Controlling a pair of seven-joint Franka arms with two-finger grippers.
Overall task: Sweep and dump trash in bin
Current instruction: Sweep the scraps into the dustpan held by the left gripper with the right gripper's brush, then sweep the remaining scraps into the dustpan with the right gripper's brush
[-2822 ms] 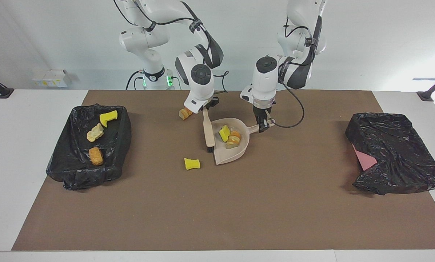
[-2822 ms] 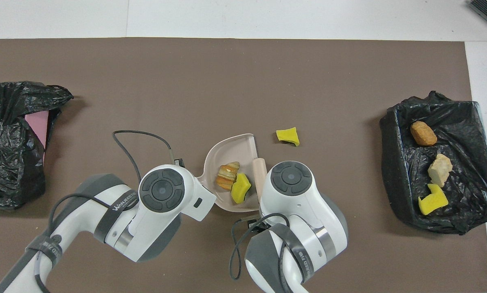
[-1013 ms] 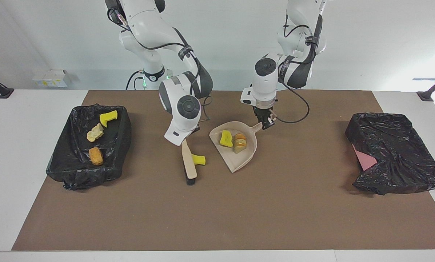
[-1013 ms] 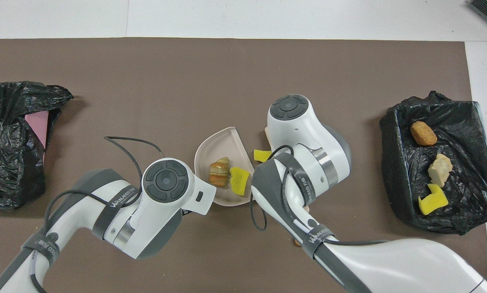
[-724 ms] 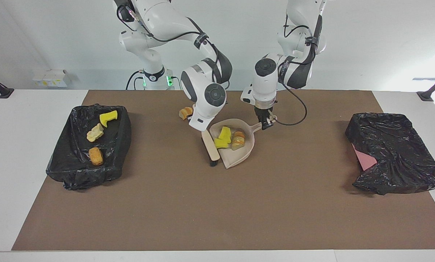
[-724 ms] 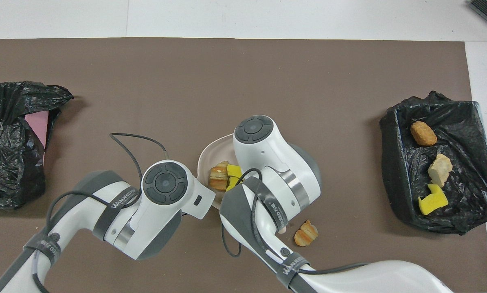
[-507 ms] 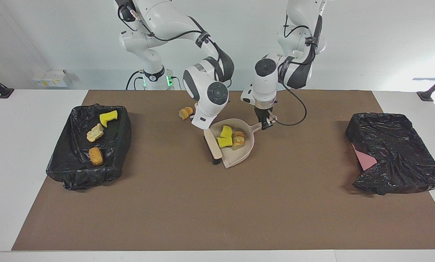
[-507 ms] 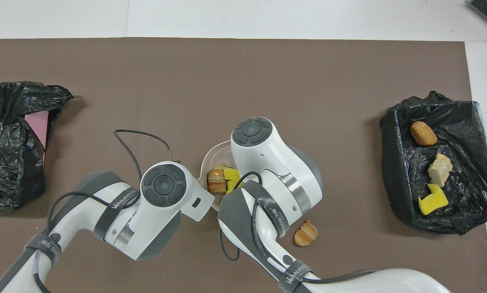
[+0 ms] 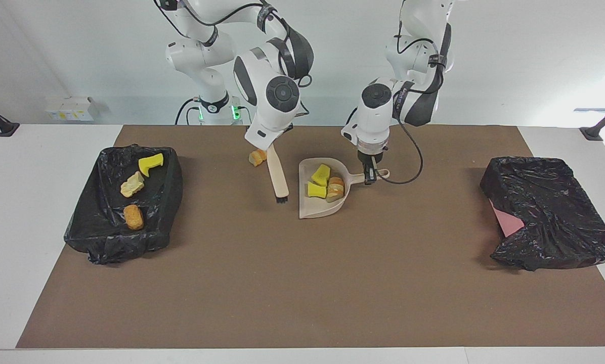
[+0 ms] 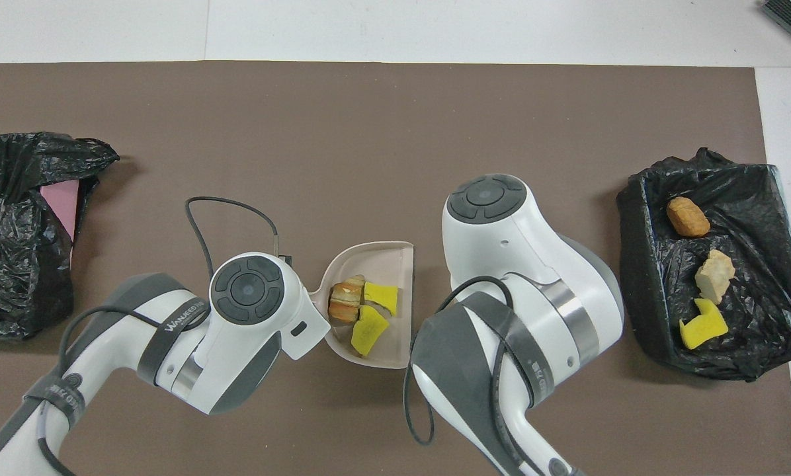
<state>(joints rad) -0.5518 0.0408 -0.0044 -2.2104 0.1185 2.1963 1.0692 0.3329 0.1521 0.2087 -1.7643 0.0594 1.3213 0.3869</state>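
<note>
While the left gripper point(image 9: 369, 178) keeps its fingers clamped on the handle of the beige dustpan point(image 9: 316, 208), the pan sits on the brown mat point(image 9: 302, 283) mid-counter, holding two yellow foam pieces point(image 9: 321, 174) and a bread-like piece point(image 9: 336, 188). Beside it, toward the right arm's end, the right gripper point(image 9: 273, 143) has its fingers shut on the beige brush point(image 9: 277, 177), which hangs bristles down over the mat. One bread-like scrap point(image 9: 256, 157) lies on the mat nearer the robots. Three more scraps rest in the black-lined bin point(image 9: 125, 237) at the right arm's end.
</note>
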